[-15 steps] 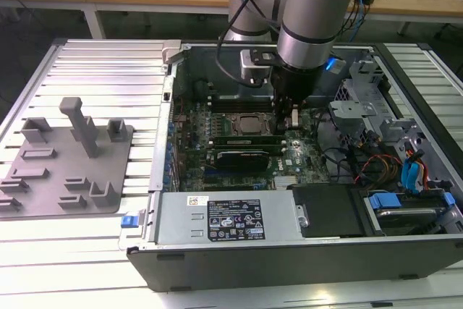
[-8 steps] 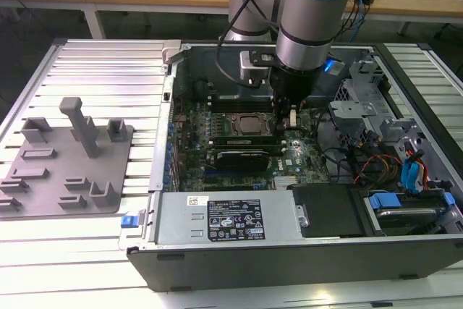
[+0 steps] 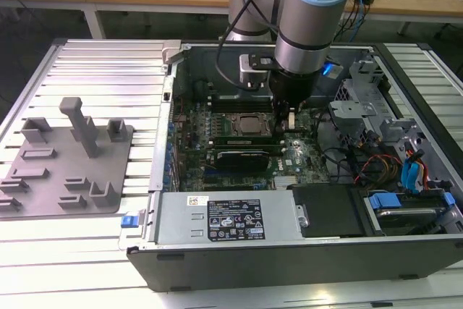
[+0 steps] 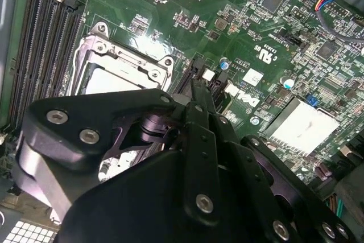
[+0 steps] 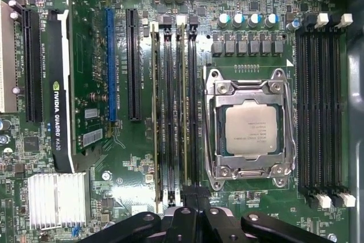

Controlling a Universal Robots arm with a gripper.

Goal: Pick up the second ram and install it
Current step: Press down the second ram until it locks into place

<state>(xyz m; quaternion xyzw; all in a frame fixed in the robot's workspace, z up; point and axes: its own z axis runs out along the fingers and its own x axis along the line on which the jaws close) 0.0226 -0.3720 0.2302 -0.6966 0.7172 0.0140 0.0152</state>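
**Second ram** [image 5: 182, 106]: thin grey-green board, standing on edge in the slot bank just beside the CPU socket [image 5: 251, 130] and running parallel to the socket's long side. It appears to sit in its slot rather than hang free. You cannot tell from these views whether it is pressed fully home or whether its end latches are closed.

**Gripper** [image 5: 193, 197]: low inside the case, at the end of that slot bank near one corner of the CPU socket. The fingers are drawn nearly together, and by the look of it they are empty, beside the board's end.

**Neighbouring board** [image 5: 155, 112]: same kind, seated two slots further from the CPU socket.

**Empty slots:** one on each side of the second ram, plus a full bank on the far side of the CPU socket.

**Risks for you:**
- Pressing from one end only may seat the board unevenly, so it rocks and one latch stays open.
- A slight sideways offset could push the board's edge onto the slot wall and flex it.
- If the notch is misaligned, more force may damage the contacts.
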